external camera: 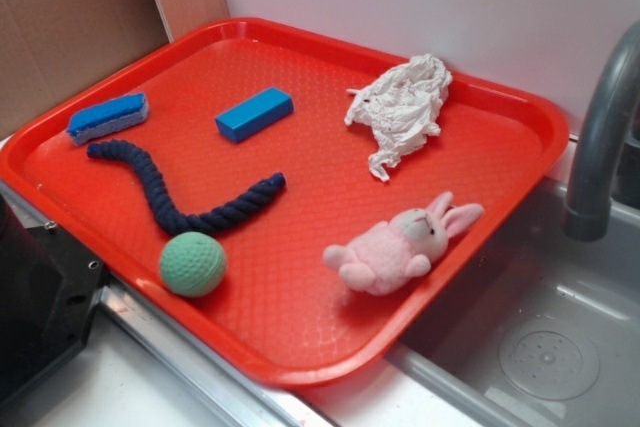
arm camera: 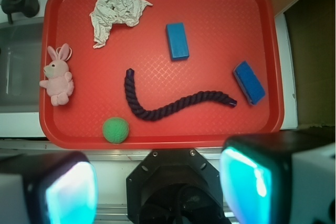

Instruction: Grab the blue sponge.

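Note:
The blue sponge [external camera: 108, 117] lies flat at the far left of the red tray [external camera: 330, 197], its bright blue top over a whitish layer. From the wrist view the blue sponge [arm camera: 249, 82] shows near the tray's right edge. My gripper [arm camera: 157, 187] hangs high above the robot base, short of the tray's near rim, with its two glowing fingers [arm camera: 247, 184] wide apart and nothing between them. The gripper does not show in the exterior view.
On the tray also lie a solid blue block [external camera: 254, 113], a dark navy rope [external camera: 185, 195], a green ball [external camera: 193, 264], a pink plush rabbit [external camera: 400, 245] and crumpled white paper [external camera: 402, 105]. A sink with a grey faucet [external camera: 600, 137] sits right of the tray.

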You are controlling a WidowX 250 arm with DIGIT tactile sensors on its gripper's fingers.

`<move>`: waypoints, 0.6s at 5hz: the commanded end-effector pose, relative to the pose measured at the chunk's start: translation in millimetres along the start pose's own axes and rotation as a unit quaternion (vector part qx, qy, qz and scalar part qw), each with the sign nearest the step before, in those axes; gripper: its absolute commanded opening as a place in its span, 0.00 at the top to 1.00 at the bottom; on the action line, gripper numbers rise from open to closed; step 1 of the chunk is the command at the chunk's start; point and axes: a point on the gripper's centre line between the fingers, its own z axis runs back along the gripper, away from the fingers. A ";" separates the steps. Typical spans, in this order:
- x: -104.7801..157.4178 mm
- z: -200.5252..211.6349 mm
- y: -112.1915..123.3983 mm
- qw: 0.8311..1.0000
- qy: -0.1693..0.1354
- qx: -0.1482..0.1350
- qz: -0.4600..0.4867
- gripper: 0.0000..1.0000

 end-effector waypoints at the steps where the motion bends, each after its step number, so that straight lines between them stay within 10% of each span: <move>1: 0.0 0.0 0.0 1.000 0.000 0.000 0.000 0.00; 3: 43.7 -49.3 28.0 0.997 -0.025 0.035 -0.063 0.00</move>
